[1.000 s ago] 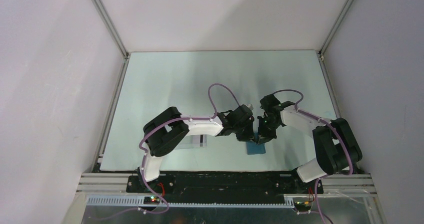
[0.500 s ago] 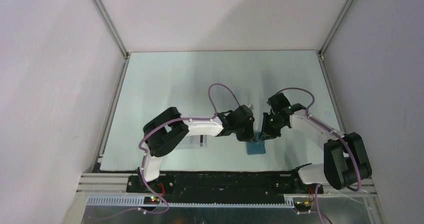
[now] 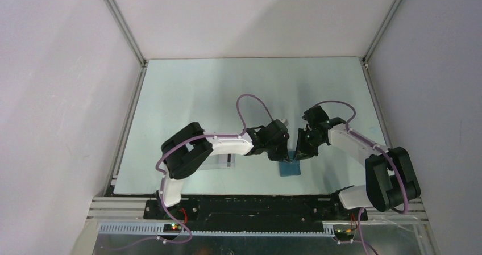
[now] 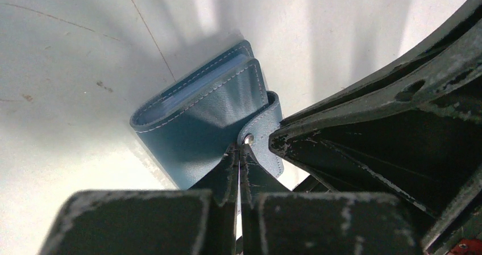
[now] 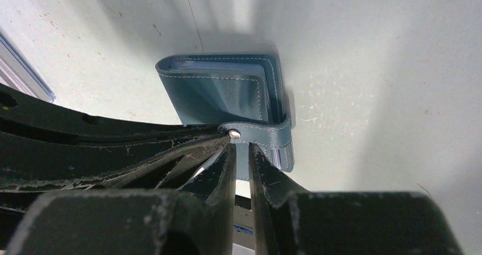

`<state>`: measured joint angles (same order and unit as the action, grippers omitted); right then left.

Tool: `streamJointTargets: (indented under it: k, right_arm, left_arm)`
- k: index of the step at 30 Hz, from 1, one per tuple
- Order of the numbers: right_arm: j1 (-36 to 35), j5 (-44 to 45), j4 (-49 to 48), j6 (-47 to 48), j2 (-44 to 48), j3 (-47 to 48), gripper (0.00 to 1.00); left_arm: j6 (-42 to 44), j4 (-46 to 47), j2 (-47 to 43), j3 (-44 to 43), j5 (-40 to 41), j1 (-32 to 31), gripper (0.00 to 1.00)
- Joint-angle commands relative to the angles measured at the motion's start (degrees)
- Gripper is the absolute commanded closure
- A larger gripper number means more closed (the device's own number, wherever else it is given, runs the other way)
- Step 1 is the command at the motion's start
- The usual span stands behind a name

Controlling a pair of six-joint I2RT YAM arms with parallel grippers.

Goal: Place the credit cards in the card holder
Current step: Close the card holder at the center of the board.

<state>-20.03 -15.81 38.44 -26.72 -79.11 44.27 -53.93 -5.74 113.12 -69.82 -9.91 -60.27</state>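
At card holder's (image 3: 291, 168) 12 o'clock, left gripper (image 4: 239, 149), closed empty, braces clasp tab (image 4: 262, 131); right gripper (image 5: 241, 147), barely parted, meets it, presumably for unfastening.

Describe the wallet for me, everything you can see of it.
The wallet is teal, leather-looking, with pale stitching, folded and lying flat on the table. Its strap wraps over one edge, metal snap showing. The shut left hand has its tips at the snap; the right hand, slightly open, is beside it.

The card holder's (image 5: 227, 90) near edge lies clear of the right tool's (image 5: 241, 150) fingers
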Motion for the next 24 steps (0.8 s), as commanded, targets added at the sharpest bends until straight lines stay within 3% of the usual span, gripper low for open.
streamJointTargets:
  k: [1,24]
  right_arm:
    - [-0.19,-0.64,-1.28,0.55,-0.10,0.16,0.82]
    - [-0.29,-0.65,-4.71,0.30,-4.25,1.16,0.81]
  left_arm:
    - [1.99,-1.89,-3.83,-1.35,1.48,-0.29,1.00]
    - [1.99,-2.10,-3.31,-1.31,-0.43,-0.71,1.00]
